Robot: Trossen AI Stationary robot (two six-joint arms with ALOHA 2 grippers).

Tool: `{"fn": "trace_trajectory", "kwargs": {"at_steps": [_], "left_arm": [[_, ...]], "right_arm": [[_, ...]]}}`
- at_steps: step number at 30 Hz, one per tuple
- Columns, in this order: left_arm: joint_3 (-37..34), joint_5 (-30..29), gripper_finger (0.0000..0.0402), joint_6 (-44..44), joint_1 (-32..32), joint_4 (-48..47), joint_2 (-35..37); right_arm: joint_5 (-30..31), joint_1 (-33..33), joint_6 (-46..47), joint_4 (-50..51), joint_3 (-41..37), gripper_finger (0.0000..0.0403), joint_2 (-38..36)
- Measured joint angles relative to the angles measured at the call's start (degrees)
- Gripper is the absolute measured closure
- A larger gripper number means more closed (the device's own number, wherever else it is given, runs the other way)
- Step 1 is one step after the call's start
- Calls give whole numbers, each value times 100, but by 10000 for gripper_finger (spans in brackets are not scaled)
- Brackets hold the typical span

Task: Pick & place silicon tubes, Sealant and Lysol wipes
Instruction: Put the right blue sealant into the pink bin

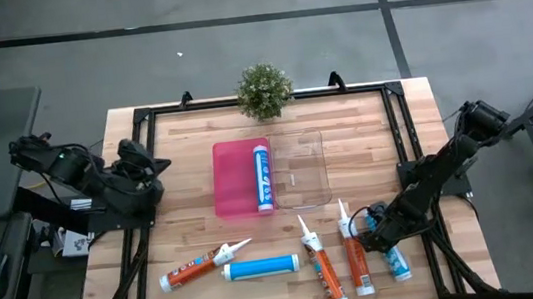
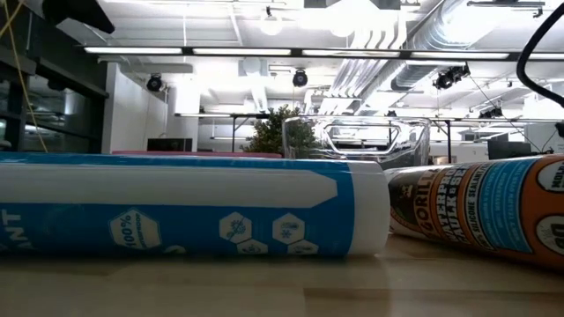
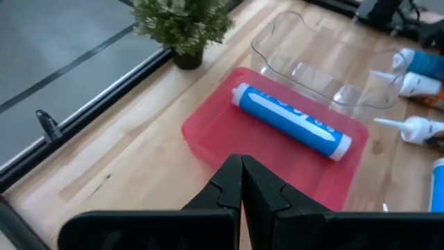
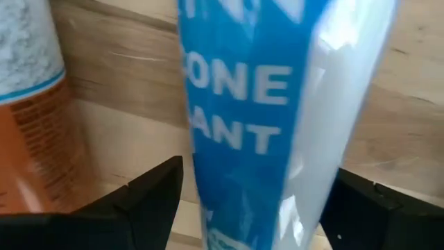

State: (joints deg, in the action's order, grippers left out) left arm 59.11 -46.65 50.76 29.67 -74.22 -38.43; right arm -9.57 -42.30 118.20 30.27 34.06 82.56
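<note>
The right gripper, fingers spread astride the blue sealant tube near the worktop's front-right corner, was best centred before clamping.

Left gripper at frame left, fingers pressed together. Right gripper lower right, fingers spread wide.

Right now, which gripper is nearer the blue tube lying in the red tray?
Left. The left gripper is moving just off the red tray's left edge, fingers shut, facing the blue tube. The right gripper is at the table's front right, straddling another blue tube.
</note>
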Motion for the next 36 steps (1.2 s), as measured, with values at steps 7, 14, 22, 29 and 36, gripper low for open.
{"fn": "trace_trajectory", "kwargs": {"at_steps": [7, 14, 22, 29, 36], "left_arm": [[0, -189, 402, 5, 0, -338, 558], [0, -339, 402, 4, 0, -404, 1060], [1, -345, 402, 4, 0, -442, 1230], [2, -343, 402, 5, 0, -535, 1230], [2, -343, 402, 5, -2, -533, 1230]], "right_arm": [[16, -2, -130, 146, -4, 196, 4], [-45, -2, -346, 145, 54, 196, 11], [82, 23, -607, 223, 111, 196, -382], [617, 24, -614, 293, 122, 196, -1179], [1389, 176, -983, 1206, 822, 196, -1983]]}}
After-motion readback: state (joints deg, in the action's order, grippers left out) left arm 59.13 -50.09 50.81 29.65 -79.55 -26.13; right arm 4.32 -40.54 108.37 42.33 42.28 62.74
